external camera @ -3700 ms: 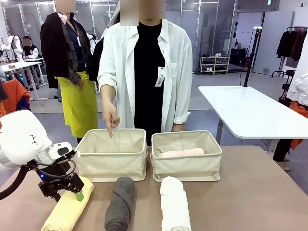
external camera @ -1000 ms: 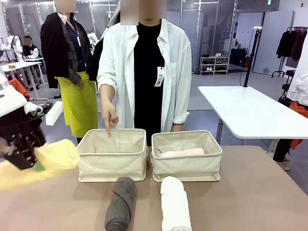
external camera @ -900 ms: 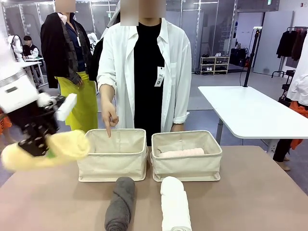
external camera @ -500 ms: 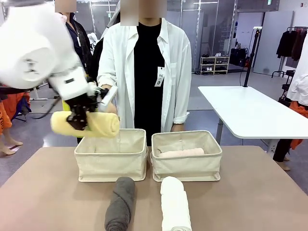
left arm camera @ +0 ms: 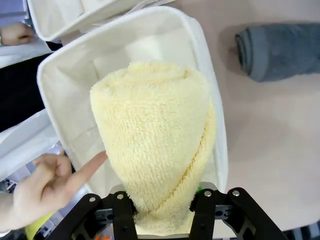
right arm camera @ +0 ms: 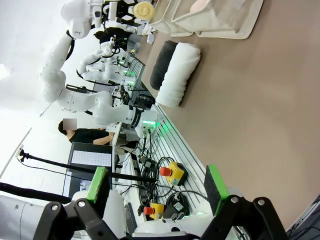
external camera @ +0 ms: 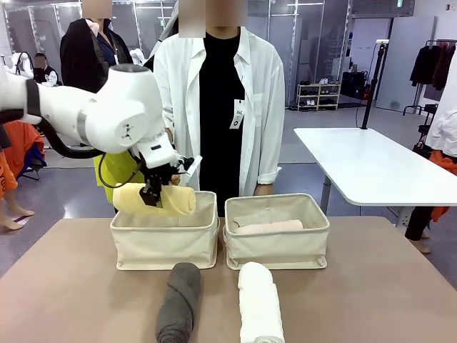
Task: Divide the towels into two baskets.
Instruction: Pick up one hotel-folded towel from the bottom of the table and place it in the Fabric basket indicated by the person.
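My left gripper [external camera: 153, 193] is shut on the pale yellow towel [external camera: 163, 201] and holds it just above the left basket [external camera: 166, 243], the roll's lower side about level with the rim. In the left wrist view the yellow towel [left arm camera: 155, 145] hangs over the open left basket [left arm camera: 209, 75], clamped in my left gripper [left arm camera: 162, 220]. The right basket [external camera: 277, 246] holds a pale pink towel [external camera: 260, 228]. A dark grey towel [external camera: 178, 304] and a white towel [external camera: 259, 306] lie on the table in front. My right gripper [right arm camera: 156, 187] is open, away from them.
A person in a white shirt [external camera: 221, 100] stands behind the baskets; a hand [left arm camera: 45, 182] points a finger into the left basket beside the yellow roll. The brown table [external camera: 371, 286] has free room at right and left. Other people stand behind.
My left arm has carried the yellow towel up from the table's left side, rightward, then lowered it toward the left basket's opening. The other towels and baskets stay put.
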